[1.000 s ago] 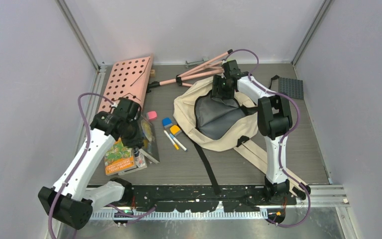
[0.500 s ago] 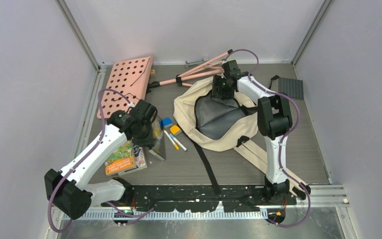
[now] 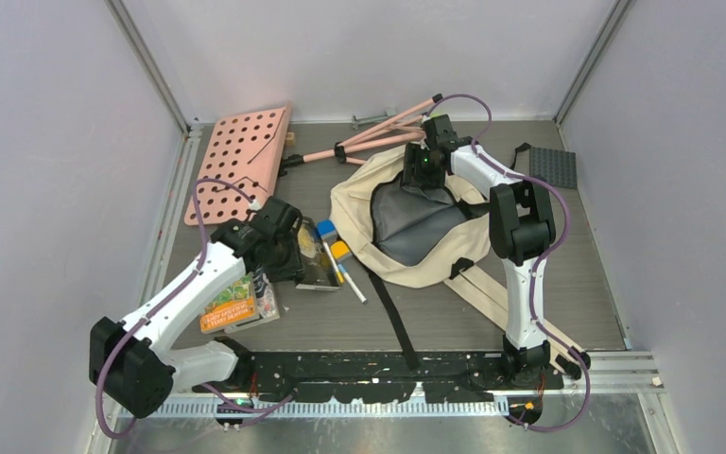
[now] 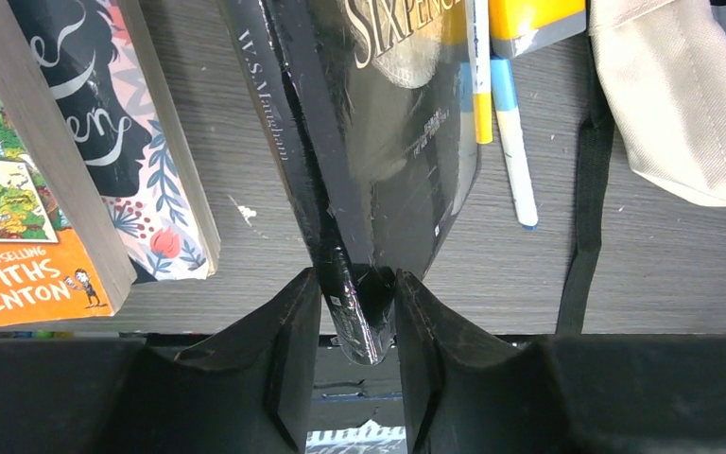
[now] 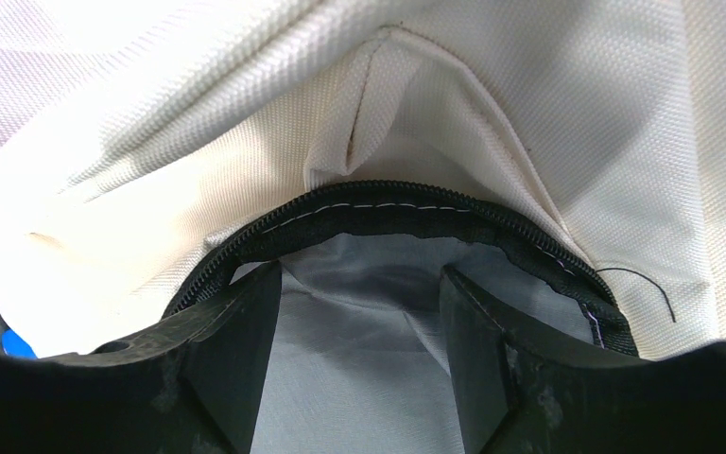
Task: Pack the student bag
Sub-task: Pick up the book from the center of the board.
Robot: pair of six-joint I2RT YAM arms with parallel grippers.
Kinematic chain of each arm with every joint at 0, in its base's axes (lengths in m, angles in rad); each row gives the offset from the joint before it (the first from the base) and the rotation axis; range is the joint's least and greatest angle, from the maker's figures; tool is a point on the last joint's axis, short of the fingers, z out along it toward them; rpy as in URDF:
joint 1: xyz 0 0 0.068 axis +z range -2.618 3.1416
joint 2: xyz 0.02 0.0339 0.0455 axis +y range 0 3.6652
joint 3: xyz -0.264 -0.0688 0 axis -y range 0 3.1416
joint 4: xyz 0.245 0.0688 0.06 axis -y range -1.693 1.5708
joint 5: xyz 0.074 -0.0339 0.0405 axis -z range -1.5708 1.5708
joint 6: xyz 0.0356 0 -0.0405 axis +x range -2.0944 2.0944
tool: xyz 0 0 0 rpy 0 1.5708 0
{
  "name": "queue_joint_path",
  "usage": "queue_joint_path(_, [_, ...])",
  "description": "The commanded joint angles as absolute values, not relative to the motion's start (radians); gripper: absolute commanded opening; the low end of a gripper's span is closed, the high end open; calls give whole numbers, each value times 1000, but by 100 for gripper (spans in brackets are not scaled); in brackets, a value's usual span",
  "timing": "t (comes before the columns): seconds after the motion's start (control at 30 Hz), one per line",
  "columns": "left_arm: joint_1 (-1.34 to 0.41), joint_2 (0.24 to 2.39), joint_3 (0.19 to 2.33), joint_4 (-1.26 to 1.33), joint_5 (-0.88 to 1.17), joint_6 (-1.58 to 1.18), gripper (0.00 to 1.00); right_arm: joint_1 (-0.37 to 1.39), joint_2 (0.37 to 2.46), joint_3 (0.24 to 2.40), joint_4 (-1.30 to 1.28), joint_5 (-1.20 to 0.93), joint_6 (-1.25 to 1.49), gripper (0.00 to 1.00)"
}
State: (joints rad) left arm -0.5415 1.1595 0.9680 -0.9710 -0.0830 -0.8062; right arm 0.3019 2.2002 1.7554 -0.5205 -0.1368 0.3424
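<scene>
The student bag (image 3: pixel 359 203) lies at the middle of the table, cream cloth with its grey lining (image 3: pixel 411 222) showing through the unzipped mouth. My right gripper (image 3: pixel 423 168) is at the bag's far rim. Its jaws stand open inside the mouth (image 5: pixel 359 322), just under the black zipper (image 5: pixel 388 203), with only lining behind them. My left gripper (image 3: pixel 295 263) is left of the bag. Its jaws (image 4: pixel 357 303) stand slightly parted around the corner of a black book (image 4: pixel 388 142), which leans over two markers (image 4: pixel 510 142).
Two more books (image 3: pixel 232 303) lie stacked left of the black one. A yellow eraser (image 3: pixel 340 250) and a blue one (image 3: pixel 321 230) sit by the bag's edge. A black strap (image 3: pixel 392 312) runs toward the front. A pink perforated board (image 3: pixel 241 156), pink stand legs (image 3: pixel 378 132) and a grey plate (image 3: pixel 553 165) are at the back.
My left arm has swung right with the black book, bringing it down over the markers beside the bag, and its jaws have loosened. The right arm has not moved.
</scene>
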Motion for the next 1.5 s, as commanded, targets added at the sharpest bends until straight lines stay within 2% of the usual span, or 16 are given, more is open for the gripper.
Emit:
queue_joint_path(0.0, [-545, 1167, 967, -826, -86, -822, 36, 310, 2174, 1751, -509, -146, 337, 68])
queue_joint_path(0.5, [-543, 1225, 945, -596, -139, -894, 38, 310, 2180, 1761, -518, -143, 329, 68])
queue_joint_path(1.0, [-484, 1302, 939, -456, -126, -940, 47, 310, 2175, 1761, -527, -135, 316, 69])
queue_joint_path(1.1, [-466, 1327, 946, -471, -113, -964, 40, 310, 2171, 1771, -540, -124, 302, 69])
queue_joint_path(1.2, [-448, 1338, 966, -540, -128, -985, 24, 310, 2160, 1790, -563, -103, 283, 70])
queue_joint_path(1.3, [-443, 1310, 1006, -616, -181, -977, 1, 310, 2148, 1810, -584, -101, 270, 72])
queue_joint_path(1.47, [-443, 1225, 1081, -641, -193, -842, 0, 310, 2163, 1867, -629, -112, 254, 73])
